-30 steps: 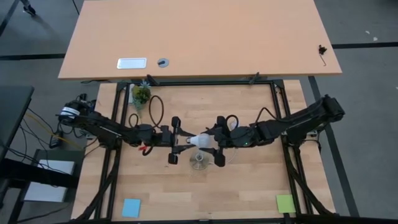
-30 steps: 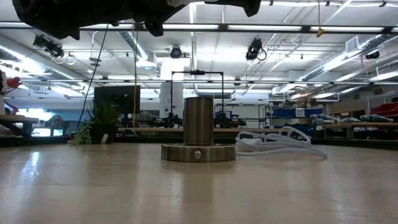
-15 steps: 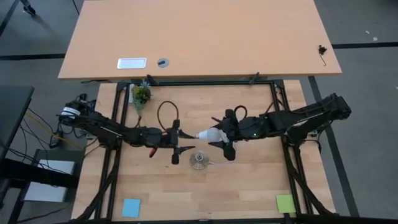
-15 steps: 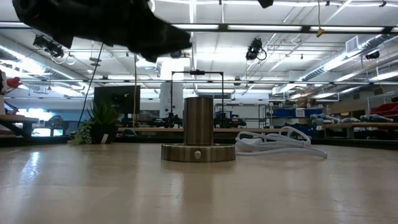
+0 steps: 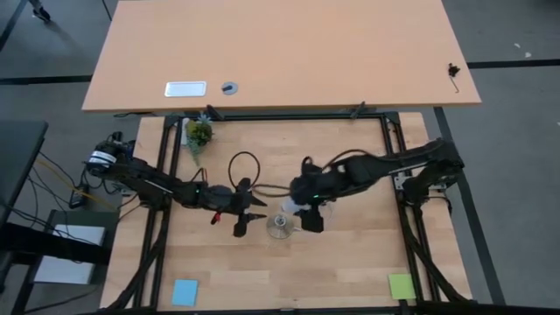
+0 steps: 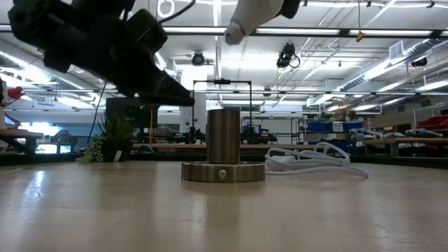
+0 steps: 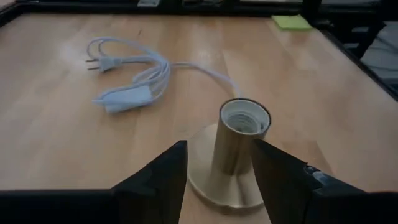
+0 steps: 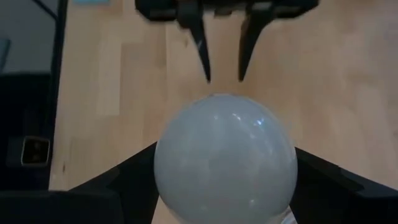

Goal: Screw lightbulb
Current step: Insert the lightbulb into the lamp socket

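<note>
Your right gripper point(image 8: 224, 205) held the lightbulb point(image 8: 224, 155), its jaws spread wide around the bulb's round head. In the low view the bulb point(image 6: 255, 15) hung high above the table, tilted, its narrower end pointing down and to one side, not yet over the socket's mouth. From above, the bulb point(image 5: 297, 203) sat just beside the lamp base point(image 5: 279, 227), nearer the back of the table.

Your left gripper point(image 7: 217, 171) was empty, its two dark fingers held apart short of the socket post point(image 7: 239, 140) without touching it. It looked ready to steady the base.

To do this step well, I judge you needed to stand the bulb upright first, thread end straight down, and centre it over the open socket before lowering. A tilted entry would likely cross the threads. It would be best to close the left fingers on the post so the base could not spin, then turn the bulb gently, easing off once it resisted.

The bulb was smooth frosted white glass, pear-shaped, with a soft highlight on its dome. The socket was a brushed, brass-toned metal cylinder rising from a flat round disc, with pale ribbed threading inside its rim point(image 7: 245, 116). A white cable point(image 7: 134, 74) with an inline switch and plug lay loosely coiled on the pale wooden table point(image 7: 50, 137), whose surface showed plank seams and a slight sheen.
</note>
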